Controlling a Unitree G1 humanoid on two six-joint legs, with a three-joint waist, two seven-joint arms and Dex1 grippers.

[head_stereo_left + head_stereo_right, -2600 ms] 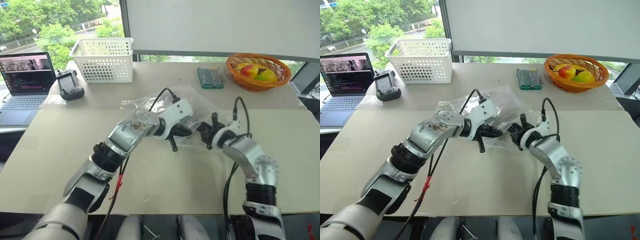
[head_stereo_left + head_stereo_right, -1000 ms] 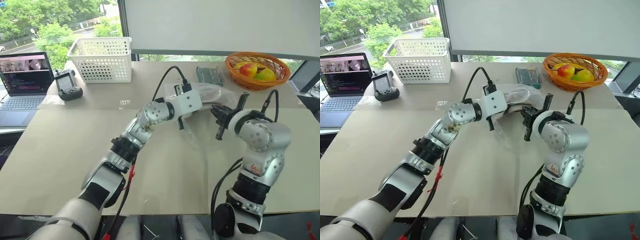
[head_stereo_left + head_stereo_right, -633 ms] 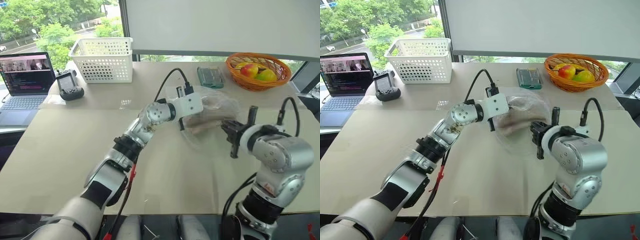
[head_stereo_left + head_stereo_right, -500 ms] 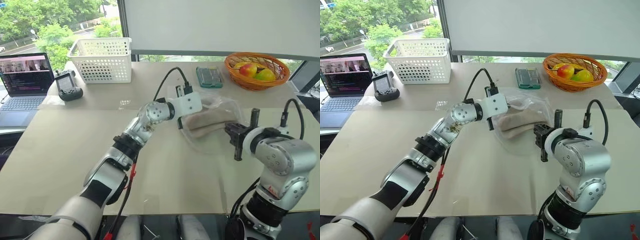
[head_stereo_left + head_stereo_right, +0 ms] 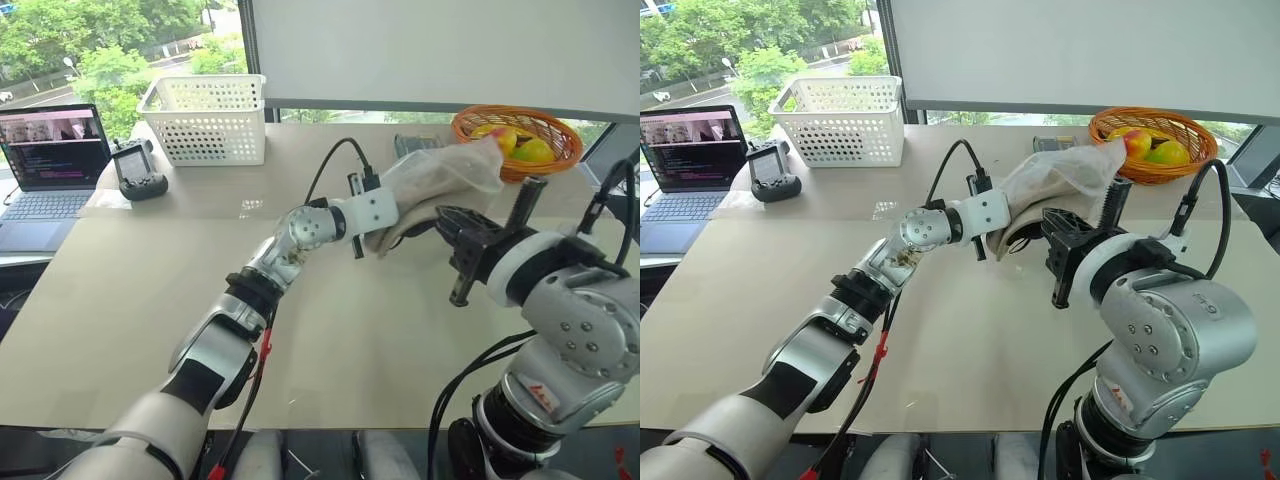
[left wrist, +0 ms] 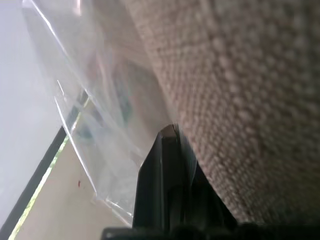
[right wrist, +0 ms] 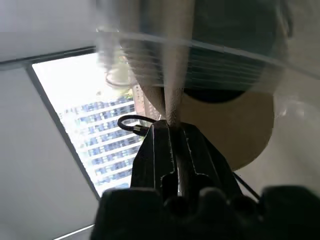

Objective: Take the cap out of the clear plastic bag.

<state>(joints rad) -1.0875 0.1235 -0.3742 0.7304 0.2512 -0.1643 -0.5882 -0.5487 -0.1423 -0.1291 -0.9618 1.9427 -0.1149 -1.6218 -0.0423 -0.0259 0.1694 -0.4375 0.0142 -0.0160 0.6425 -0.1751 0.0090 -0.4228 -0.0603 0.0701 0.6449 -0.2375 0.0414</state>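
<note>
Between the two pincers, lifted clear of the table, hangs the cap, a pale beige-grey bundle of cloth with the clear plastic bag still draped about it. At one end the left pincer is closed tight on the bag's thin film, and its wrist view shows the coarse weave pressed right against its black finger, with the crinkled film hanging just beside it. At the other end the right pincer is closed narrow as well, and its wrist view shows a thin fold pinched between its two fingers; whether that fold is cloth, film or both I cannot tell. From the left pincer the cap rises and stretches across to the right pincer, its far end bunched up high. Beyond the right pincer an orange wicker fruit basket sits on the table, partly hidden by the lifted cloth. Well away past the left arm stand a white mesh basket, a small black handheld device and an open laptop.
</note>
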